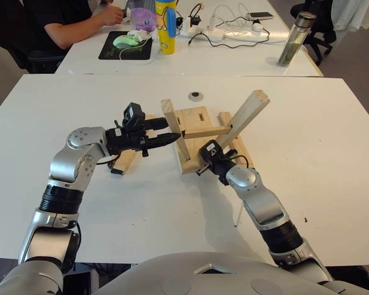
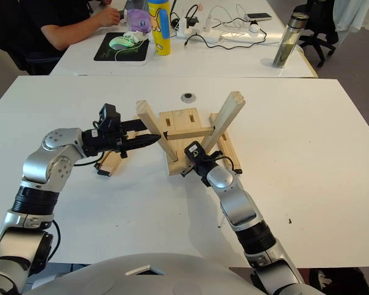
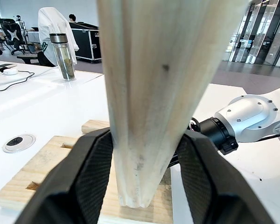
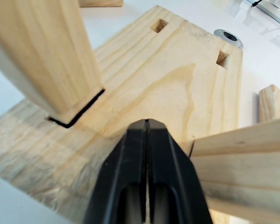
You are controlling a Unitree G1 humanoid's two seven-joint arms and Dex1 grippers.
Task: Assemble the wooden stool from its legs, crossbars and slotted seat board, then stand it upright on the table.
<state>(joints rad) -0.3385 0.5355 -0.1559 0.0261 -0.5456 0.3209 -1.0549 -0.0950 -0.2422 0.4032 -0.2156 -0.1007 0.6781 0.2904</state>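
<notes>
The seat board (image 4: pixel 168 79) lies on the bench (image 1: pixel 320 153); the left fingers (image 3: pixel 91 172) pinch the leg (image 3: pixel 149 93) standing at its left edge; the right fingers (image 4: pixel 130 163), pressed together, are at its near edge.

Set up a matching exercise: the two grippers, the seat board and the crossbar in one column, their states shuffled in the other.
Column one
1. left gripper
2. right gripper
3. seat board
4. crossbar

Column two
A. lying flat on the table
B. shut, holding nothing
C. clamped on a wooden leg
D. raised off the board, joined to that leg

Pairs: 1-C, 2-B, 3-A, 4-D
</notes>
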